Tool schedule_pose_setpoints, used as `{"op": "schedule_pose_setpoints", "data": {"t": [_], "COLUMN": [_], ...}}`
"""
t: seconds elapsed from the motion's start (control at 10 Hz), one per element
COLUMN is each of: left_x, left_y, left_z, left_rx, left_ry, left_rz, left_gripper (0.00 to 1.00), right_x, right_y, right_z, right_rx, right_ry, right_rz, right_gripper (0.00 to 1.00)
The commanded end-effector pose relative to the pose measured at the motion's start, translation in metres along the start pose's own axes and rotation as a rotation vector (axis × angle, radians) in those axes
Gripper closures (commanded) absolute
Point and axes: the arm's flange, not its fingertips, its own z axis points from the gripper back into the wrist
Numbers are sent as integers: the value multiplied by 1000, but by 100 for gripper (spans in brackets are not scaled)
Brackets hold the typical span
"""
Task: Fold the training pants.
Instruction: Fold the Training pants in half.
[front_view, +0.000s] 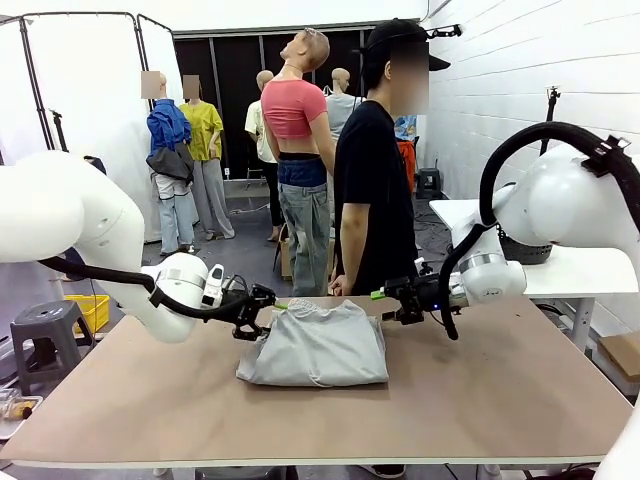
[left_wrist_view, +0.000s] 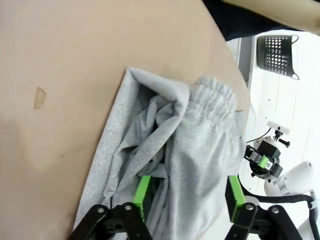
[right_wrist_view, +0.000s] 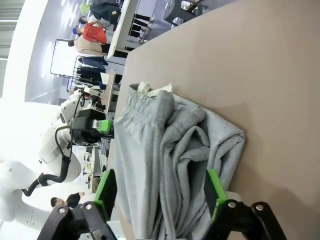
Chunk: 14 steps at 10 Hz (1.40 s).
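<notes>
- Left tool (front_view: 262, 302): jaws spread, green pads (left_wrist_view: 142, 190) on either side of the cloth with none pinched, at the left edge of the bundle.
- Right tool (front_view: 392, 295): jaws likewise spread, grasping nothing, at the bundle's upper right corner.
- Training pants (front_view: 318, 345): folded into a compact grey stack mid-table (front_view: 480, 400), waistband toward the far side, upper layers rumpled.
- Step, judging by this: letting go after a fold.
- Next: pull both tools clear without dragging cloth; perhaps 1 more fold or smoothing.
</notes>
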Motion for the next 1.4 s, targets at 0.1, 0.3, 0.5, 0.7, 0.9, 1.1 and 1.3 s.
{"op": "schedule_pose_setpoints", "data": {"t": [0.1,0.3,0.5,0.7,0.9,1.1,1.3], "left_x": [-4,-4,-10,-1,-1,-1,-1], "left_y": [-14,-27,-38,-35,-35,-35,-35], "left_z": [25,45,61,52,52,52,52], "left_rx": [64,79,89,68,68,68,68], "left_ry": [-45,-78,-138,-111,-111,-111,-111], "left_rz": [-52,-79,-124,-100,-100,-100,-100], "left_gripper": [0,0,0,0,0,0,0], "right_x": [-9,-11,-16,-2,-2,-2,-2], "right_y": [16,33,49,36,36,36,36], "right_z": [14,27,36,27,27,27,27], "right_rx": [-31,-32,-64,-16,-16,-16,-16], "right_ry": [-16,-40,-54,-37,-37,-37,-37], "right_rz": [19,69,137,55,55,55,55], "right_gripper": [0,0,0,8,8,8,8]}}
